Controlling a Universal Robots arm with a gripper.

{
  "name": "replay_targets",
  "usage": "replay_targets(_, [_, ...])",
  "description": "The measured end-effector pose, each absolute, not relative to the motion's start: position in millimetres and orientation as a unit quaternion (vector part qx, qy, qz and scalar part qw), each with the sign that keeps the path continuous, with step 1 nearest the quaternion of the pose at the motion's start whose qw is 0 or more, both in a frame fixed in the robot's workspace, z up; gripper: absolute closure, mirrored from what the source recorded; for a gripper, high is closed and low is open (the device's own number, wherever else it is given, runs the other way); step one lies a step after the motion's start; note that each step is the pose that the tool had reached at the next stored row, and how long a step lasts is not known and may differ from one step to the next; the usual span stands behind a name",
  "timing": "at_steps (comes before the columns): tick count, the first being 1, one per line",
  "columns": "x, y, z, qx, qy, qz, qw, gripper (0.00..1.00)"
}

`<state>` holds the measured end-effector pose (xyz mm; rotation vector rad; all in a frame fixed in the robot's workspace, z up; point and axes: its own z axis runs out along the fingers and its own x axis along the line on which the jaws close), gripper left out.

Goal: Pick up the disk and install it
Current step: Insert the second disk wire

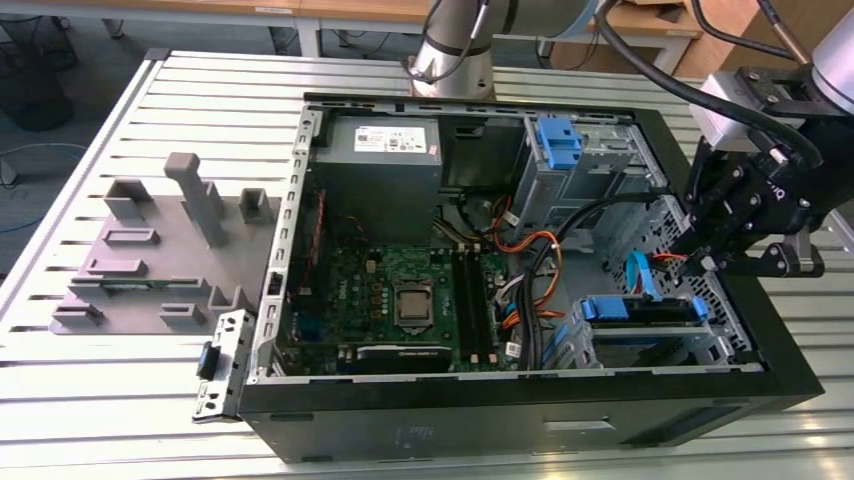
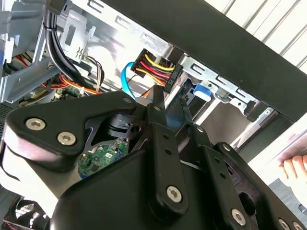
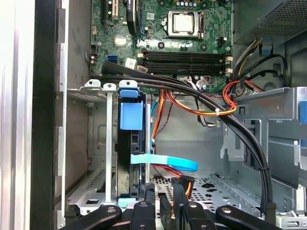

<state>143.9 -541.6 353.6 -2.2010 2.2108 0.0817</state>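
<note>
The disk (image 1: 645, 310) sits in its blue carrier in the lower drive bay of the open computer case (image 1: 534, 395), at the exterior view's right. In the first wrist view the disk (image 3: 131, 117) stands edge-on in the bay, with a blue data cable (image 3: 165, 163) curling beside it. My gripper (image 1: 707, 262) hangs just above that bay, inside the case's right wall. In both wrist views the gripper (image 2: 168, 96) (image 3: 165, 194) has its fingers open near a black power connector (image 2: 158, 67) (image 3: 184, 183) with yellow, red and black wires.
A blue bracket (image 1: 558, 140) sits in the upper bay and a grey power supply (image 1: 380, 150) at the back. Black and orange cables (image 3: 216, 112) cross above the motherboard (image 1: 400, 290). A grey fixture (image 1: 160, 250) lies at the exterior view's left. A hand (image 2: 295, 170) shows outside the case.
</note>
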Motion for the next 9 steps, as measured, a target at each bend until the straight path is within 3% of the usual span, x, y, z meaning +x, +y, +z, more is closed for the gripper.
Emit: replay_targets(9, [147.8,-541.2,352.1,-0.706,0.708,0.026,0.010,0.71])
